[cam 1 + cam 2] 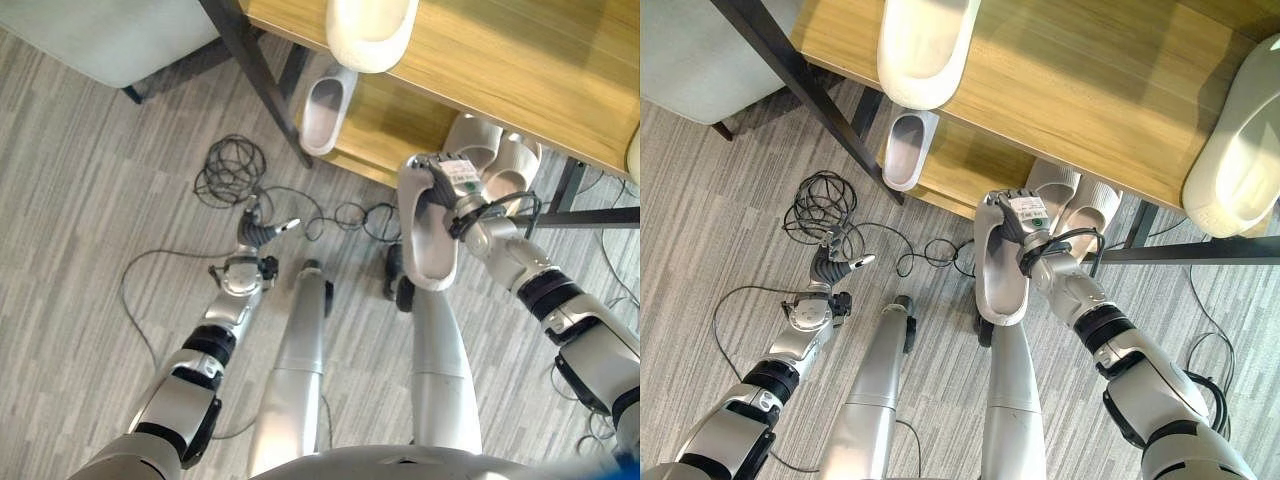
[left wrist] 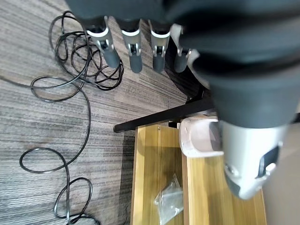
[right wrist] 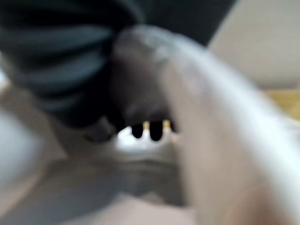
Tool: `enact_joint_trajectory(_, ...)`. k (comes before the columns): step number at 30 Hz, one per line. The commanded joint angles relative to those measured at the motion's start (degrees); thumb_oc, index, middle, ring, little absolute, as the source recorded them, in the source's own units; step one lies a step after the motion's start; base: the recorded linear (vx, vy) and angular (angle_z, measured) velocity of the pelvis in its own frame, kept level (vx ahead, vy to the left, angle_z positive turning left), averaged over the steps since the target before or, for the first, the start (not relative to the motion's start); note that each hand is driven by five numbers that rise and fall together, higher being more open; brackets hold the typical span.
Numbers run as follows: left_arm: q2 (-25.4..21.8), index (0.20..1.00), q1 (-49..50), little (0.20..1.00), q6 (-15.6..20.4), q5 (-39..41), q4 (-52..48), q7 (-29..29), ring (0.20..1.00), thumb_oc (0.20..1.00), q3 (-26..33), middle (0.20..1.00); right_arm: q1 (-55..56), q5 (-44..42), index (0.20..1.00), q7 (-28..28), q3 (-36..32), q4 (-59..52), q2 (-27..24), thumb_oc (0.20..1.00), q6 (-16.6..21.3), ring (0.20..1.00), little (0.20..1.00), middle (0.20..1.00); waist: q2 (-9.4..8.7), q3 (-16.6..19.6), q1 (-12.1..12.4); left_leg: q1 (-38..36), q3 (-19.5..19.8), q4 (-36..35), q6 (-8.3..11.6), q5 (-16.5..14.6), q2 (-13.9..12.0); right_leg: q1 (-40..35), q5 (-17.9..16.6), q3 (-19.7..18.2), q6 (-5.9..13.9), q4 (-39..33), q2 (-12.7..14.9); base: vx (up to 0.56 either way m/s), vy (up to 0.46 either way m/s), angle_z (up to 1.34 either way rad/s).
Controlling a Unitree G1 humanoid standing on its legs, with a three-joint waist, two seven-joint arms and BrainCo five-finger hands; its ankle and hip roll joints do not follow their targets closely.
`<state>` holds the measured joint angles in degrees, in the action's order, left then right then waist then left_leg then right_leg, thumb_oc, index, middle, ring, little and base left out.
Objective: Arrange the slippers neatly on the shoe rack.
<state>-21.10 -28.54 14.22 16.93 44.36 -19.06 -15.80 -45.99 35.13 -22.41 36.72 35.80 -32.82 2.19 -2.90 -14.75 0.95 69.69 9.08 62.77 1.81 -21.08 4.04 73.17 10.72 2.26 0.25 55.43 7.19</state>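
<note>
The right hand (image 1: 1015, 222) grips a slipper (image 1: 998, 272) by its toe end, near the rack's (image 1: 970, 160) lower shelf front edge, probably for shelving; left hand (image 1: 262, 230) hangs open.

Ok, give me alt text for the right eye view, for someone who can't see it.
The right hand grips a pale slipper in front of the wooden shoe rack, where other slippers already sit on the top and lower shelves. The left hand hangs open over grey carpet.
</note>
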Motion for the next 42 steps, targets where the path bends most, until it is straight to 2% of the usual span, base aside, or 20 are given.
enact_joint_trajectory(1,-2.17,1.0,-4.05,1.0,2.32,2.48,1.35,-1.44,1.0,1.0,-1.45,1.0,-6.32,-1.51,0.2,-1.78,1.01,2.26,-1.88,0.2,-0.28,0.2,0.2,0.2,1.59,-1.25,0.03,1.22,-0.77,-6.19,0.56,1.5,-2.55,-1.35,10.68,-3.09,1.68,6.62,0.74,0.04,-0.036,0.02)
enact_joint_trajectory(11,-5.2,1.0,-14.36,1.0,2.34,6.24,8.19,-0.98,1.0,1.0,-3.8,1.0,-17.08,-5.37,0.2,-1.48,7.02,14.11,-1.64,0.2,-1.2,0.2,0.2,0.2,1.5,-0.12,0.01,7.54,-0.96,-5.97,1.17,2.97,-2.04,5.14,10.25,-3.19,2.28,8.2,1.42,0.02,-0.004,0.04)
enact_joint_trajectory(25,-9.6,1.0,-30.19,1.0,2.35,10.12,18.76,0.07,1.0,1.0,-8.62,1.0,-31.33,-9.96,0.2,-3.58,13.96,28.0,1.37,0.2,-1.77,0.2,0.2,0.2,1.29,1.46,0.66,12.5,-1.07,-8.05,1.73,5.69,-1.73,9.81,8.86,-2.49,3.3,7.12,2.33,0.0,0.0,0.0)
enact_joint_trajectory(33,-8.36,1.0,-27.3,1.0,3.26,8.88,17.78,-0.42,1.0,1.0,-9.88,1.0,-36.77,-10.53,0.2,-6.46,15.77,31.58,1.58,0.2,-2.1,0.2,0.2,0.2,0.77,2.38,1.94,13.55,-0.24,-10.3,1.9,7.4,-0.99,10.55,8.22,-1.82,3.49,6.02,3.06,0.0,0.004,0.05)
enact_joint_trajectory(36,-7.86,1.0,-23.79,1.0,3.73,8.62,16.12,-0.45,1.0,1.0,-9.48,1.0,-37.85,-10.58,0.2,-6.21,17.34,33.07,0.26,0.2,-2.36,0.2,0.2,0.2,0.19,2.65,2.62,13.66,0.18,-11.54,2.22,8.19,-0.58,10.57,8.3,-1.5,3.41,5.33,3.43,0.0,-0.017,0.04)
enact_joint_trajectory(42,-8.55,1.0,-20.25,1.0,4.1,9.44,15.07,-0.17,1.0,1.0,-8.13,1.0,-37.73,-12.29,0.2,-5.85,17.25,35.56,-1.85,0.2,-1.85,0.2,0.2,0.2,0.16,3.06,3.51,14.38,0.38,-12.79,2.18,8.85,-0.34,11.27,7.95,-1.29,3.63,4.65,3.75,0.01,0.002,0.07)
